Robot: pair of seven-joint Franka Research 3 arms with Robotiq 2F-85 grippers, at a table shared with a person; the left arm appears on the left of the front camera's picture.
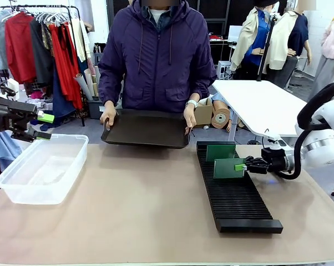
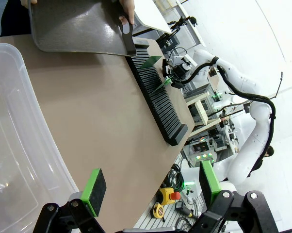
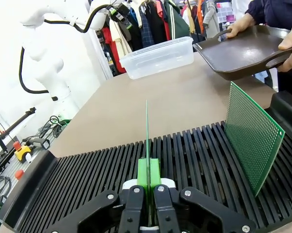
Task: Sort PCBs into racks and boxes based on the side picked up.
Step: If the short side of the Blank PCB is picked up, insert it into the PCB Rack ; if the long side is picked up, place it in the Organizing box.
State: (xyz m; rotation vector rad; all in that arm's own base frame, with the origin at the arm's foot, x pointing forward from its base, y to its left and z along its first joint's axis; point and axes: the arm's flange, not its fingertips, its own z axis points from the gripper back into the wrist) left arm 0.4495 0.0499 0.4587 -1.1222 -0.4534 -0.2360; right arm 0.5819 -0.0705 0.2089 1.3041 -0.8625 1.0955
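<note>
Black rack (image 1: 233,188) holds 2 upright PCBs (image 1: 221,152); tub (image 1: 42,166) bare.

Right tool (image 3: 147,182) clamped, left tool (image 2: 151,191) agape.

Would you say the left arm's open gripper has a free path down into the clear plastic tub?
Probably yes: the left gripper hovers open right beside the lidless clear plastic tub, holding nothing, with nothing visible between them.
</note>
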